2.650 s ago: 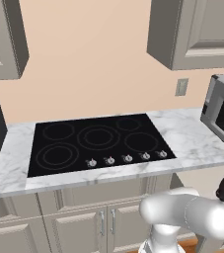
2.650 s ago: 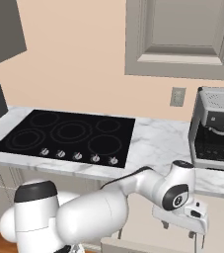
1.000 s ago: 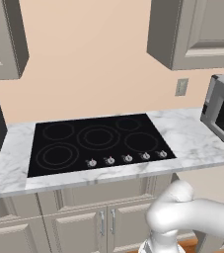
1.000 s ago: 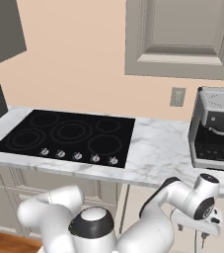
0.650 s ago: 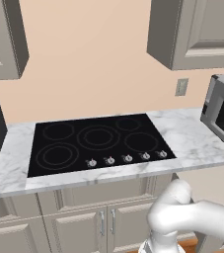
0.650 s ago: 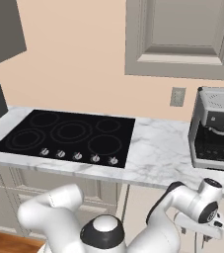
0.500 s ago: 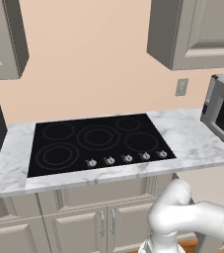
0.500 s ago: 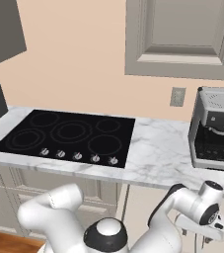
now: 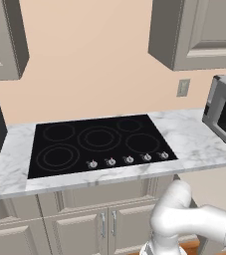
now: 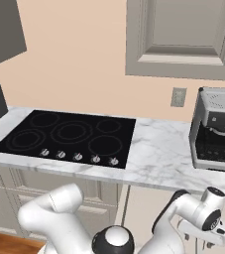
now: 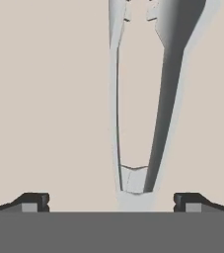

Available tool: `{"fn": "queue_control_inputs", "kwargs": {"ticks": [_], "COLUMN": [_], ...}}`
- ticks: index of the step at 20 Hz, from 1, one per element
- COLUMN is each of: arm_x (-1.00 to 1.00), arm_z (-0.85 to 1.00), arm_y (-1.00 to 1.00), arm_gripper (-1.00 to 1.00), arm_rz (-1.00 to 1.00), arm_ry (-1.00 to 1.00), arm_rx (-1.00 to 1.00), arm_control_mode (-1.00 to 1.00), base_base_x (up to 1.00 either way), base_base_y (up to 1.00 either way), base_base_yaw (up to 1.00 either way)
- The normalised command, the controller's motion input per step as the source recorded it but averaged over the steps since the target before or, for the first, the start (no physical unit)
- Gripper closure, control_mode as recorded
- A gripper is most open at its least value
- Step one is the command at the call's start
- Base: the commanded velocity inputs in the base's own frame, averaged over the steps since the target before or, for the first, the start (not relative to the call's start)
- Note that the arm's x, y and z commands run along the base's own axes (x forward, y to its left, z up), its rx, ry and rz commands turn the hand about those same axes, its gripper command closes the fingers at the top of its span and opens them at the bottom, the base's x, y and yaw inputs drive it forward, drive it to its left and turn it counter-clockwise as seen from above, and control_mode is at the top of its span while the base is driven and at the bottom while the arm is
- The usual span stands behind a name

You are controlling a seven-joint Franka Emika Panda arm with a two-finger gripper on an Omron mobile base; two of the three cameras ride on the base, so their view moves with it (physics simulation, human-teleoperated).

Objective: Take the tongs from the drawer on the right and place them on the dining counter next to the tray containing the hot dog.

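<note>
Tongs (image 11: 133,123) were silver-grey, two long narrow arms joined at the end near the gripper (image 11: 111,200), one arm pale, the other in dark shade. They lay flat on the plain beige floor of the drawer (image 11: 44,99). Gripper was released, fingertips (image 11: 34,201) spread wide either side of the joined end, not touching it.

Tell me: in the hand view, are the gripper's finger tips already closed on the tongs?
No. The finger tips stand wide apart on either side of the tongs, which lie untouched on the drawer floor.
</note>
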Motion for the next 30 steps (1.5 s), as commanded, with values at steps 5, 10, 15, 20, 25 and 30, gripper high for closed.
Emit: {"fn": "queue_control_inputs", "kwargs": {"ticks": [5,10,15,20,25,30], "arm_x": [0.1,0.11,0.05,0.03,-0.13,-0.1], "arm_z": [-0.21,-0.24,-0.24,-0.31,-0.36,-0.28], "arm_y": [-0.21,-0.18,-0.13,-0.12,0.06,0.56], "arm_gripper": [-1.0,-1.0,-1.0,-1.0,-1.0,-1.0], "arm_rz": [0.0,0.0,0.0,0.0,0.01,0.1], "arm_ry": [0.0,0.0,0.0,0.0,-0.03,0.02], "arm_rx": [0.0,0.0,0.0,0.0,0.0,0.0], "arm_control_mode": [-1.0,-1.0,-1.0,-1.0,-1.0,-1.0], "base_base_x": [0.0,0.0,0.0,0.0,0.0,0.0], "base_base_y": [0.0,0.0,0.0,0.0,0.0,0.0], "base_base_yaw": [0.0,0.0,0.0,0.0,0.0,0.0]}}
